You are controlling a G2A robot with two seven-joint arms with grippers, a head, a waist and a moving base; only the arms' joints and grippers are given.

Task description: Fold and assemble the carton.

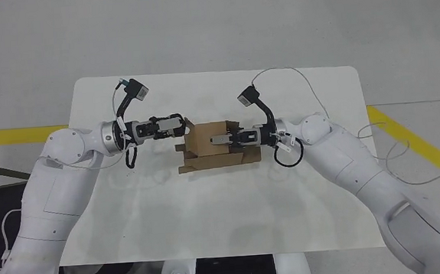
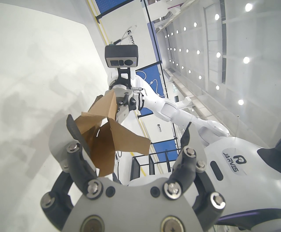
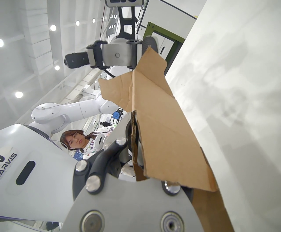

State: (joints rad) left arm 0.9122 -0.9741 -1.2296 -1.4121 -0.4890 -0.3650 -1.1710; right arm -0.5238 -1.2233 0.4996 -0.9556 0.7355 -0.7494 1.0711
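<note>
Open-flapped carton (image 1: 205, 149) in grip of right claw (image 1: 215, 139); left claw (image 1: 182, 124) wide at its flap.

The left arm (image 1: 71, 146) and right arm (image 1: 336, 148) bend inward, wrists level, grippers facing each other. The left gripper (image 2: 130, 124) has its fingers (image 2: 75, 134) spread wide, a carton (image 2: 103, 140) flap between them. The right gripper (image 3: 137, 131) is clamped on a carton wall.

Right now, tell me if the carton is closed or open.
Open: the carton has flaps splayed outward, none folded shut.
</note>
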